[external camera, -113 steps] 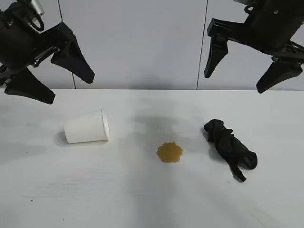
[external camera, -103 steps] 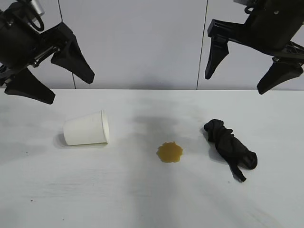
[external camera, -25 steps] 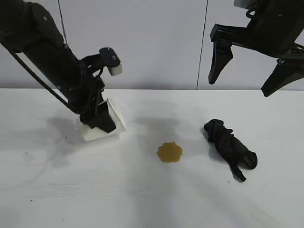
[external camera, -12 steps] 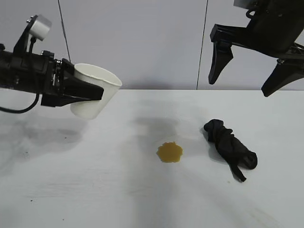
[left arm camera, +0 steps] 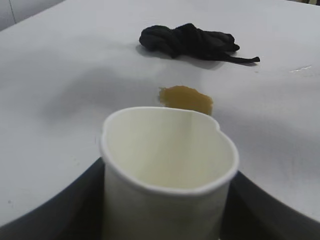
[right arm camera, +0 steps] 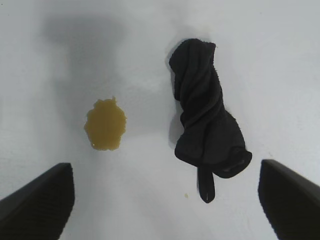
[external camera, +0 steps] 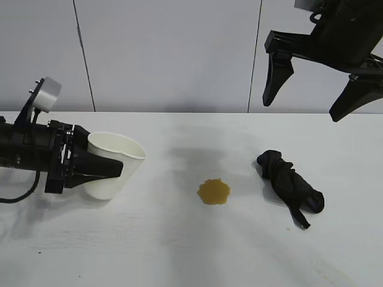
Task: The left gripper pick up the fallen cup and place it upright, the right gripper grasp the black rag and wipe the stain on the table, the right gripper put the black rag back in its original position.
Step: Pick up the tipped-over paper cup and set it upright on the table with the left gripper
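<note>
My left gripper (external camera: 117, 171) is shut on the white paper cup (external camera: 115, 160) at the table's left. It holds the cup mouth up, nearly upright, with the base at the tabletop; I cannot tell whether it touches. In the left wrist view the cup (left arm camera: 167, 170) fills the front between the two black fingers (left arm camera: 70, 210). The yellowish-brown stain (external camera: 213, 191) lies mid-table, to the right of the cup. The black rag (external camera: 290, 182) lies bunched to the right of the stain. My right gripper (external camera: 299, 110) hangs open and empty high above the rag. The right wrist view shows the stain (right arm camera: 105, 124) and the rag (right arm camera: 205, 115) below.
The white table (external camera: 191, 251) is bare around the stain and in front of it. A grey panelled wall (external camera: 173, 54) stands behind the table's far edge. From the left wrist, the stain (left arm camera: 186, 98) and the rag (left arm camera: 190, 40) lie beyond the cup.
My left gripper has brought the cup down from mid-air to the tabletop and turned it more upright. The right gripper, the rag and the stain have not moved.
</note>
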Motion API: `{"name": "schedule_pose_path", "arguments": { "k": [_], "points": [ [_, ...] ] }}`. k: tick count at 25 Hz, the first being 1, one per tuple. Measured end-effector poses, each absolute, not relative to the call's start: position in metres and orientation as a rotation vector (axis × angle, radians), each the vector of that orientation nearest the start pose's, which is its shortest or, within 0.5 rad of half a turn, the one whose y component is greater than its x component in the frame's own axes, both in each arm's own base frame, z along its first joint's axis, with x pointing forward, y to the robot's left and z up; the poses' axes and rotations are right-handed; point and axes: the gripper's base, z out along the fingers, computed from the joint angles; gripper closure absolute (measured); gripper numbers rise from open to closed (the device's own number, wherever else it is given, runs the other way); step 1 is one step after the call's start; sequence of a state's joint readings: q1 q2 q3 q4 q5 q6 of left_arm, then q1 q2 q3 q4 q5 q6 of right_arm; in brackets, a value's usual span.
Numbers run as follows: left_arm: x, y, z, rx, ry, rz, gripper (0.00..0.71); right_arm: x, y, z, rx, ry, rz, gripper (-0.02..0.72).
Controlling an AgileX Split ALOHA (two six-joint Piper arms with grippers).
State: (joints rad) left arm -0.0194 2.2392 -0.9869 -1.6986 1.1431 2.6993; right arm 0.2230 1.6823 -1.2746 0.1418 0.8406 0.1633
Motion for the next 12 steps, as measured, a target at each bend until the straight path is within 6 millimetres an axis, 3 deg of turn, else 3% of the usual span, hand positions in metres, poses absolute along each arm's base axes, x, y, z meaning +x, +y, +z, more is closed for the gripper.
{"name": "schedule_pose_path", "arguments": {
  "k": [3,5,7,12],
  "points": [
    [0.347,-0.089,0.068,1.206,1.613,-0.868,0.254,0.34,0.087,0.258,0.018,2.75,0.279,0.009],
    [0.348,-0.089,0.068,1.202,1.615,-0.868,0.13,0.34,0.087,0.258,0.012,2.749,0.278,0.009],
    [0.348,-0.089,0.068,1.19,1.628,-0.879,0.064,0.34,0.087,0.258,0.01,2.749,0.278,0.009],
    [0.35,-0.089,0.086,1.063,1.722,-0.96,0.022,0.34,0.087,0.258,-0.002,2.749,0.275,0.009]
  ]
}}
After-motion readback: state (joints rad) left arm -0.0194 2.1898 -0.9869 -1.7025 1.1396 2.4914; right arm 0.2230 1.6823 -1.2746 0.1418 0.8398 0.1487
